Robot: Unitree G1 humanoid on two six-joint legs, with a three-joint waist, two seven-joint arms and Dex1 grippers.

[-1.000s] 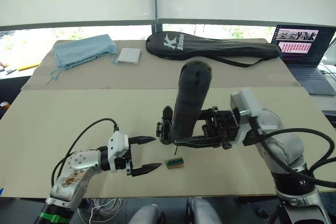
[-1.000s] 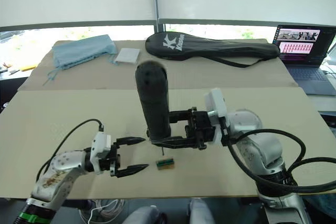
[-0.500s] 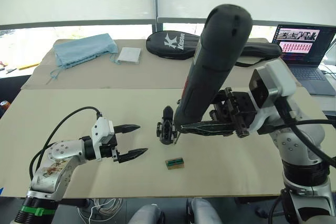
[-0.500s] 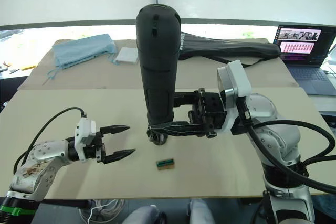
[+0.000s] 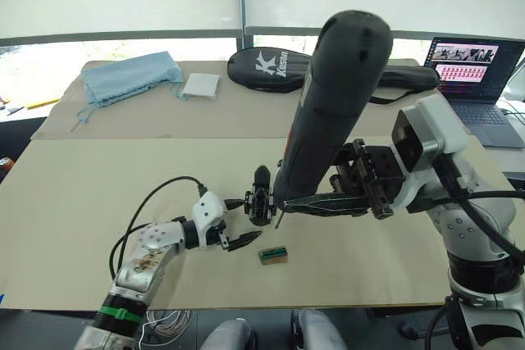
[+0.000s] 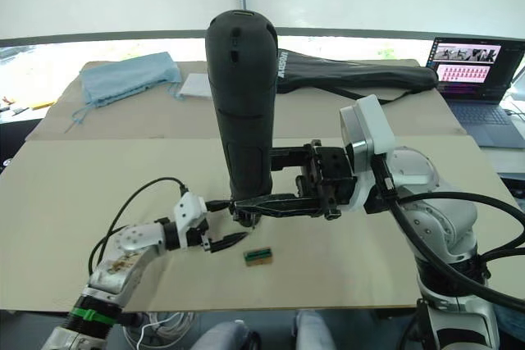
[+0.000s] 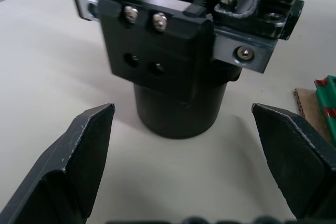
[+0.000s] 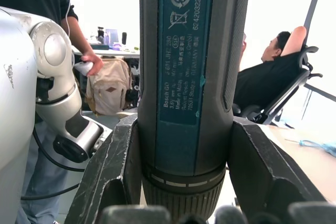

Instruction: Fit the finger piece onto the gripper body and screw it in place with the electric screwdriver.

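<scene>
Near the middle of the left eye frame, the gripper body [image 5: 260, 201] is standing upright on the tan table [image 5: 98, 194], its round base down and its pointed finger sticking up. The left gripper [image 5: 238, 222] is reaching in from the lower left with its two fingers spread apart, one on each side of the body and neither touching it; the left wrist view is showing the round base centred in the gap between the pads [image 7: 79, 156]. The right gripper [image 5: 308, 201] is clamping the electric screwdriver [image 5: 328, 112] near its lower end and holding it nearly upright, its thin bit hanging just beside the body. A small green-and-brown block [image 5: 273, 255] is lying just below and to the right of the body. Whether the finger piece is already seated cannot be told.

The step in hand is probably steadying the body. Doing it well likely means the left fingers are closing low on the round base, squarely, so nothing is tipping. The bit should be lining up straight over a screw head before any pressing or spinning.
</scene>
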